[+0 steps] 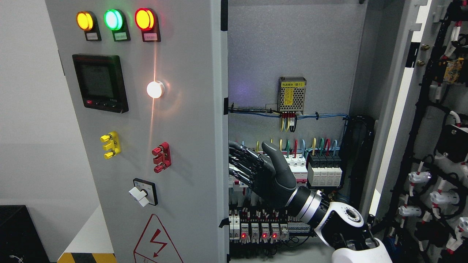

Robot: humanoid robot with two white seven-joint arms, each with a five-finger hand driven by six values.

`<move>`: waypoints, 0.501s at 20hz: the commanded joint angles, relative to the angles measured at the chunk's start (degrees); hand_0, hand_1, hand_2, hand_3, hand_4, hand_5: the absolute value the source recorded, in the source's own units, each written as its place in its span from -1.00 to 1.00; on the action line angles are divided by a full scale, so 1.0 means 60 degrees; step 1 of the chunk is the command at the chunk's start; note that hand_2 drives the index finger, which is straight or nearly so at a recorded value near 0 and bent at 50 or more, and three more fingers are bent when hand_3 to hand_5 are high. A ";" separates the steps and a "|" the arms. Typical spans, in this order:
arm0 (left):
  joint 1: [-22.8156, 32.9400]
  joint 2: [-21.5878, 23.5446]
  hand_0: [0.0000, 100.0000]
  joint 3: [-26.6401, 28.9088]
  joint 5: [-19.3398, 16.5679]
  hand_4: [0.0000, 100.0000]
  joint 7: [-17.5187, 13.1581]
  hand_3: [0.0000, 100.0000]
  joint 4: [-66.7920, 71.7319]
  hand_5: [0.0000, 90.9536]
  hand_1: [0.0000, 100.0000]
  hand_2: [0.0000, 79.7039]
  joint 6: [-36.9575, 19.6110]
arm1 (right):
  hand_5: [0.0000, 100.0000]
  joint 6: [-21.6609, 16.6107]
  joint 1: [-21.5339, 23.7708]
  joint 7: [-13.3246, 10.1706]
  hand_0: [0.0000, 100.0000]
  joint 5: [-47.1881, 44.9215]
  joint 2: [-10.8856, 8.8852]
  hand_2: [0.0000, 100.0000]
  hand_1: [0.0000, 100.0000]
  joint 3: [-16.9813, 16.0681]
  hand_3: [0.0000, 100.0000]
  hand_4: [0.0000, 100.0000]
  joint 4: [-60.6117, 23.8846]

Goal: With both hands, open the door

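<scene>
Right hand (pixel 261 171) reaches into the open cabinet, its fingers (pixel 239 160) stretched out flat toward the edge of the left door (pixel 182 146), gripping nothing. That door carries 3 lit lamps (pixel 114 19) up top. The right door (pixel 431 128) stands swung wide, well apart from it.

Inside the cabinet, a perforated metal power supply (pixel 291 94) with a yellow label is mounted on the grey back panel (pixel 292 47). Blue wires (pixel 321 116) run sideways just beneath it. Lower down stands a row of white circuit breakers (pixel 323 171), and red indicator lights (pixel 258 236) glow near the bottom. A black box (pixel 16 233) sits at the lower left, against the white wall (pixel 29 109).
</scene>
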 commanded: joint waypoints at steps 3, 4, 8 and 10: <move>0.0000 0.0000 -1.00 0.0249 0.0322 -1.00 0.0003 -1.00 0.0278 -1.00 -1.00 -1.00 -0.0002 | -1.00 -0.0020 0.0784 0.0445 -0.62 -0.0001 -0.0434 -1.00 -1.00 0.0631 -1.00 -1.00 -0.1369; 0.0000 0.0000 -1.00 0.0249 0.0322 -1.00 0.0003 -1.00 0.0278 -1.00 -1.00 -1.00 -0.0002 | -1.00 -0.0034 0.0886 0.0445 -0.62 -0.0001 -0.0434 -1.00 -1.00 0.0690 -1.00 -1.00 -0.1413; 0.0000 0.0000 -1.00 0.0249 0.0308 -1.00 0.0003 -1.00 0.0278 -1.00 -1.00 -1.00 -0.0002 | -1.00 -0.0035 0.1194 0.0489 -0.62 -0.0001 -0.0492 -1.00 -1.00 0.1186 -1.00 -1.00 -0.1603; 0.0000 0.0000 -1.00 0.0249 0.0308 -1.00 0.0003 -1.00 0.0278 -1.00 -1.00 -1.00 -0.0002 | -1.00 -0.0035 0.1340 0.0489 -0.62 -0.0001 -0.0565 -1.00 -1.00 0.1481 -1.00 -1.00 -0.1736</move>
